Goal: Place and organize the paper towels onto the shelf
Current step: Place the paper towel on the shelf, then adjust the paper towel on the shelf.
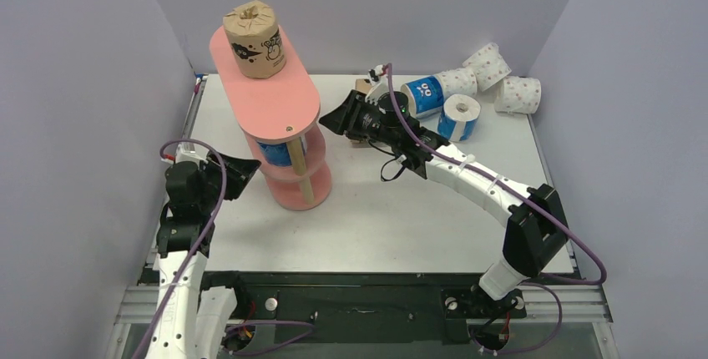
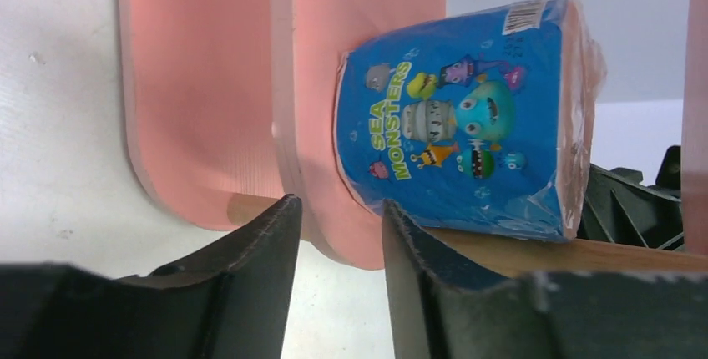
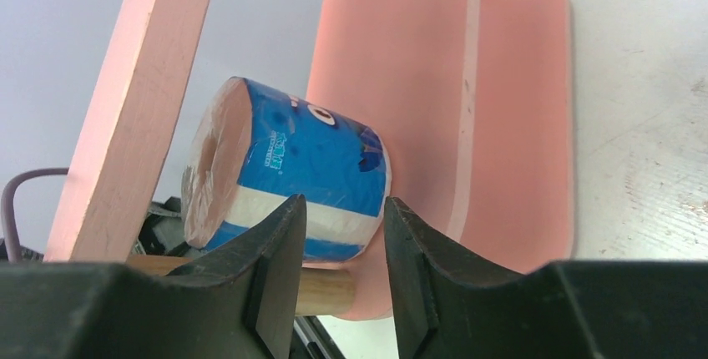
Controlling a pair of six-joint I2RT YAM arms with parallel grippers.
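Note:
The salmon-pink shelf (image 1: pixel 275 96) stands left of centre. One brown roll (image 1: pixel 255 39) sits upright on its top board. A blue roll (image 1: pixel 274 153) stands on the middle tier, and it also shows in the left wrist view (image 2: pixel 459 117) and the right wrist view (image 3: pixel 284 167). My left gripper (image 1: pixel 242 171) is open just left of the shelf, its jaws (image 2: pixel 342 217) empty and short of the roll. From the right side my right gripper (image 1: pixel 334 118) faces the same tier, open and empty (image 3: pixel 344 209).
Two blue rolls (image 1: pixel 423 96) (image 1: pixel 459 117) are behind the right arm. Three white pink-dotted rolls (image 1: pixel 457 82) (image 1: pixel 488 63) (image 1: pixel 518 94) lie at the back right. Something brown (image 1: pixel 364 86) peeks out behind the right wrist. Grey walls close in left, back and right.

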